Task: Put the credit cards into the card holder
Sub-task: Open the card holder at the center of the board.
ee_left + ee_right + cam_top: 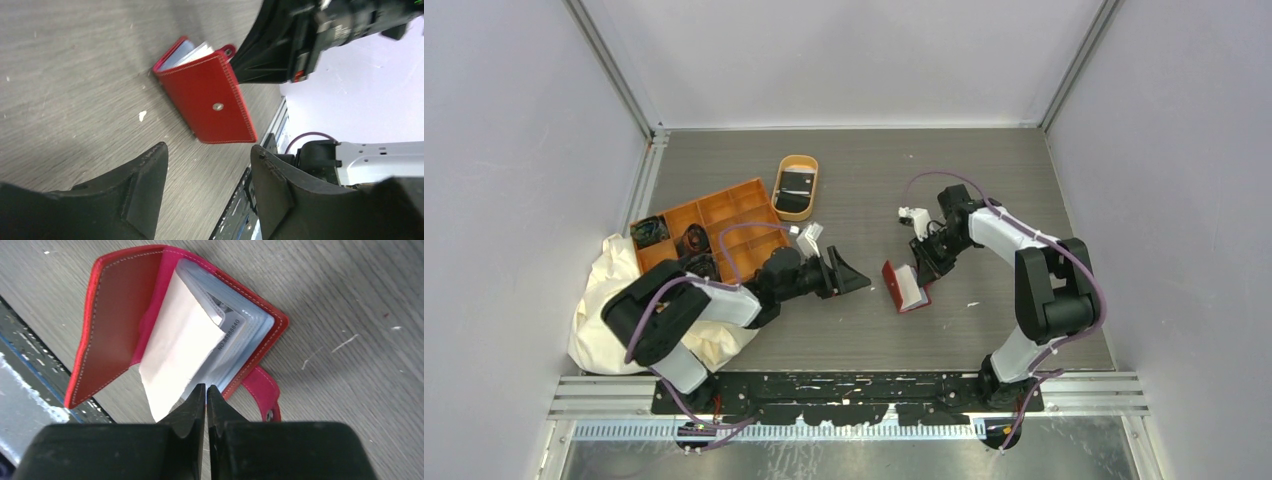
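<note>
Top external view: the grey table (pixel 864 170) holds an orange compartment tray (pixel 714 225) at left. The left gripper (pixel 207 155) gapes wide and empty. The right gripper (pixel 206 390) is pinched closed at the sleeves' edge (whether it grips anything, I cannot tell). Between them the red card holder (pixel 120 315) lies open mid-table, a pale card (pixel 175 350) among its sleeves.

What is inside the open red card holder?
Inside the card holder, clear sleeves and a white card sticking out show. A printed slip lies partly under that card; the deeper sleeves' contents are covered.
</note>
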